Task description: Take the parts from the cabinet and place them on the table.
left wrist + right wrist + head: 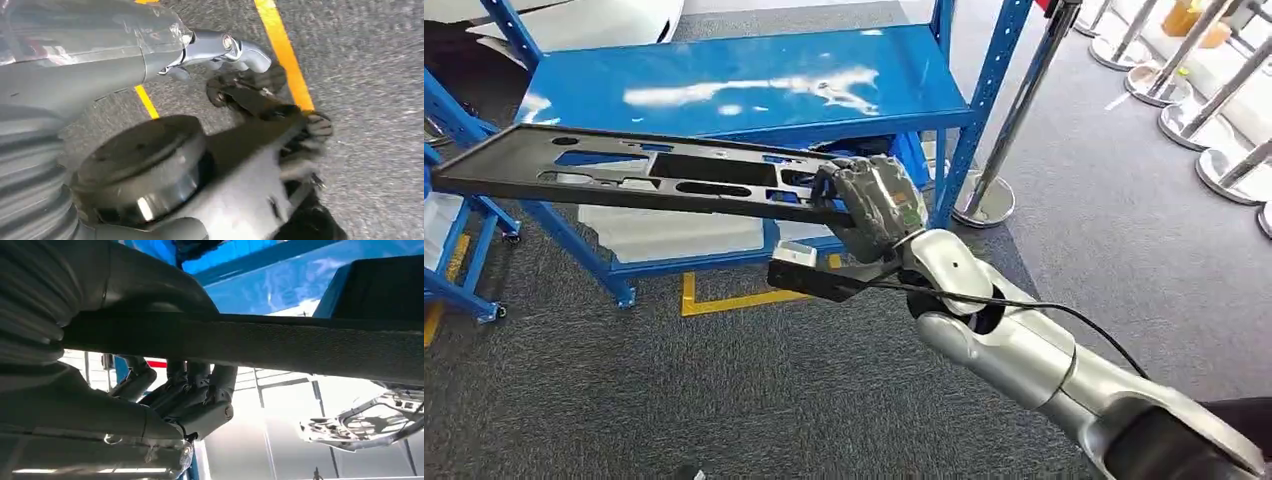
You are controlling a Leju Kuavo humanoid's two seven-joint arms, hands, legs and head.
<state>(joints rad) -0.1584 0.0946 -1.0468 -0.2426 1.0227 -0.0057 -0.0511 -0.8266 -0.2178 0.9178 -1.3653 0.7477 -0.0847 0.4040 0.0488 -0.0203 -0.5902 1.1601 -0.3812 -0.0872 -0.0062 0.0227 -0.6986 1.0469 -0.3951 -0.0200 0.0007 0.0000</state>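
My right hand (876, 205) grips one end of a long black plastic part (624, 175) with slots and holes. The part juts out to the left, held level in front of the blue cabinet shelf (754, 85). In the right wrist view the same black part (300, 345) crosses the picture, with my right hand (195, 395) wrapped around it and blue shelving behind. My left hand (250, 85) hangs over grey carpet, its fingers curled in with nothing in them.
The blue metal cabinet (984, 80) stands ahead on grey carpet with yellow floor tape (724, 298). White parts (674, 230) lie on its lower shelf. Chrome barrier posts (1014, 120) stand to the right. Another blue rack (454, 250) is at the left.
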